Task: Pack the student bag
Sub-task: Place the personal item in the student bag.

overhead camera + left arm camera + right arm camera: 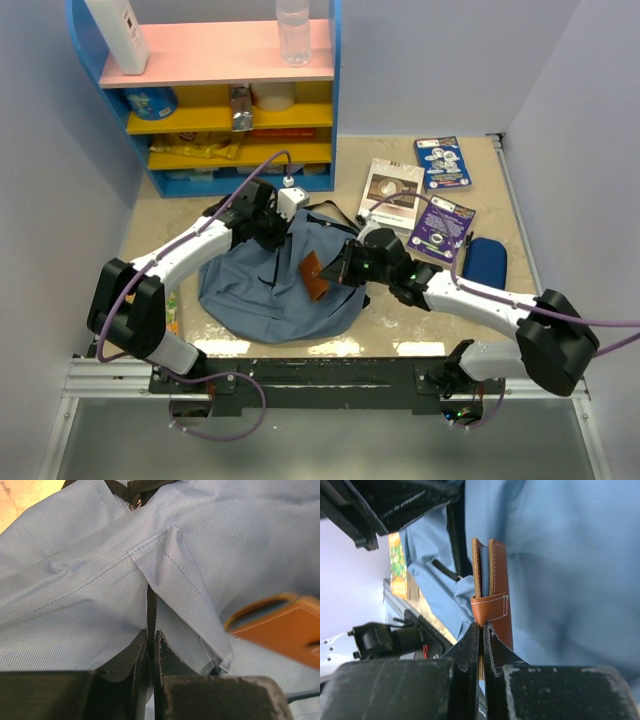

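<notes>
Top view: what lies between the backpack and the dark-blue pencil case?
The right arm crosses that stretch, with the right pincer shut on the brown leather case over the backpack. The top view shows it.

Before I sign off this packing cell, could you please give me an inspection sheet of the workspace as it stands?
Surface: beige tabletop, partly covered by the bag.
Job's things: large slate-blue fabric backpack lies slumped mid-table.
Clutter: three printed booklets and a dark-blue oblong pencil case lie right of the backpack.
End effectors: left end effector shut on the backpack's black zipper; right end effector shut on a brown stitched leather case over the backpack.
Cables: purple cables run along both arms; one arcs above the backpack's top.
Surroundings: blue-framed shelf unit with pink and yellow boards at back left, holding bottles and packets; plain pale walls.
</notes>
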You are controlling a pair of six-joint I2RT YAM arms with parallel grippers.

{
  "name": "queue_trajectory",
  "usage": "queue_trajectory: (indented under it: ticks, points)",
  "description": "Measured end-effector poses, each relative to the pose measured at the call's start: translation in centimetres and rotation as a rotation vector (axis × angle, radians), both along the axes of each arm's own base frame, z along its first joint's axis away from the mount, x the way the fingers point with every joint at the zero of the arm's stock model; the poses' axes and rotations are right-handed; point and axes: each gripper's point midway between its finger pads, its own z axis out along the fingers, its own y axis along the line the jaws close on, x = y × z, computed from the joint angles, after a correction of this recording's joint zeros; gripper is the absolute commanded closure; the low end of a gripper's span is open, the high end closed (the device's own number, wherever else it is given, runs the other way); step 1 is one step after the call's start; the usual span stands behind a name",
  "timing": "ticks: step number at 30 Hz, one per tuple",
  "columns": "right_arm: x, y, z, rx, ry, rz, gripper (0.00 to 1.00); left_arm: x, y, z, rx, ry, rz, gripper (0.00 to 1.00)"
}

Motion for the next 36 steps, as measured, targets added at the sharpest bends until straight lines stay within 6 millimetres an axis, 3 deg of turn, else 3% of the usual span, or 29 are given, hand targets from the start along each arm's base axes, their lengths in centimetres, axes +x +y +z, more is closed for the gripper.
queue_trajectory:
  ticks: [6,14,17,22,25,36]
  points:
    - [-0.4,2.5,-0.7,0.027,0.010,0.053,1.00,-0.3,-0.2,-0.2,-0.009,0.015,-0.012,0.98]
    - [0.1,3.6,-0.4,0.045,0.018,0.067,1.00,-0.3,-0.2,-0.3,-0.012,0.018,-0.019,0.99]
    - [-0.2,3.2,1.3,0.057,-0.004,0.068,1.00,-0.2,-0.2,-0.3,-0.010,0.017,-0.021,0.99]
    - [-1.0,2.5,5.8,0.138,-0.082,0.072,1.00,-0.2,-0.3,-0.5,-0.009,0.020,-0.021,0.99]
    - [-1.0,2.6,6.6,0.160,-0.097,0.073,1.00,-0.2,-0.3,-0.6,-0.009,0.021,-0.021,0.99]
    - [0.1,3.9,-0.3,0.060,0.018,0.066,1.00,-0.3,-0.3,-0.6,-0.010,0.025,-0.024,1.00]
